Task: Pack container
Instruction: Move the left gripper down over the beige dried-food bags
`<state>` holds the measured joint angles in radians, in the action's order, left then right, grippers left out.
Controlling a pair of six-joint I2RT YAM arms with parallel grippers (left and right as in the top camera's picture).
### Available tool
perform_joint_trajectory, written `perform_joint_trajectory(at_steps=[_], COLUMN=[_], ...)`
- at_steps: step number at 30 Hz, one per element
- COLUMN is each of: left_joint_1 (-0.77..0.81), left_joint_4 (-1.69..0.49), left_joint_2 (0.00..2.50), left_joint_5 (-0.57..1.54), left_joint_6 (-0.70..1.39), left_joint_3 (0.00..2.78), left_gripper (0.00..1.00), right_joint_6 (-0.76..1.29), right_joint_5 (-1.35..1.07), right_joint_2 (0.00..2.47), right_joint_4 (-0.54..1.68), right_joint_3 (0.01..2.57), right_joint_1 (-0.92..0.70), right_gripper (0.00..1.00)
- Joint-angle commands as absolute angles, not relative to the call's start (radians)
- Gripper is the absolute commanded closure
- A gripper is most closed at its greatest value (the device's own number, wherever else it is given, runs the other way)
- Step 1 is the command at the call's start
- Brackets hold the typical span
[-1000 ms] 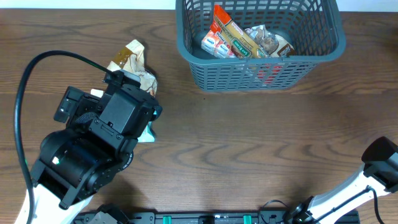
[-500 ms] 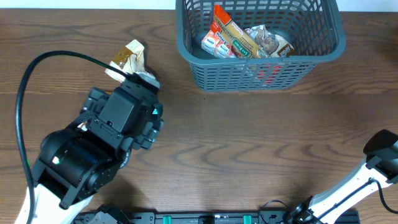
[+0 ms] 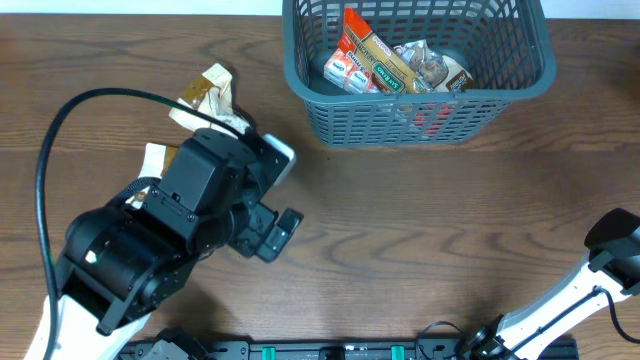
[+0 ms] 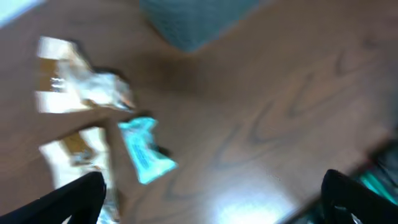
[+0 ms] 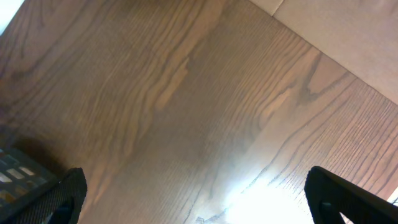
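We are partway through. Toward the table's (image 3: 400, 220) left edge, two tan packets (image 4: 81, 93) and a turquoise packet (image 4: 144, 152) are still waiting beneath our left gripper (image 4: 214, 196), which is hanging released, having swung rightward. The basket (image 3: 400, 118) at the far edge is holding several snacks (image 3: 385, 60). Our right gripper (image 5: 205, 199) is idling released by the front right corner.

A dark brown wood-grain bench (image 3: 420, 220) fills the overhead view. Light glares off its top. Beyond its edge shows a pale beige surface (image 5: 348, 31).
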<state>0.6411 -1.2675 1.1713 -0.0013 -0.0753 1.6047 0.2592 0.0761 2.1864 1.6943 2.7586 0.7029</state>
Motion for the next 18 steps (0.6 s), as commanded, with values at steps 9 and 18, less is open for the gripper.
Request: perform_joint_trajectory(at_steps=[9, 18], left_joint_1=[0.294, 0.01], left_joint_4=[-0.962, -0.918], left_joint_2=[1.373, 1.589], left_joint_5=[-0.624, -0.123], left_joint_6=[0.444, 0.612], left_joint_3=[1.608, 1.608], left_gripper=[0.01, 0.02], right_joint_6=[0.254, 0.254], right_joint_5=[0.07, 0.07], right_joint_2=[2.187, 2.187], right_joint_4=[1.698, 1.698], right_joint_3=[2.761, 2.761], right_joint_1=[0.706, 0.706], right_gripper=[0.01, 0.01])
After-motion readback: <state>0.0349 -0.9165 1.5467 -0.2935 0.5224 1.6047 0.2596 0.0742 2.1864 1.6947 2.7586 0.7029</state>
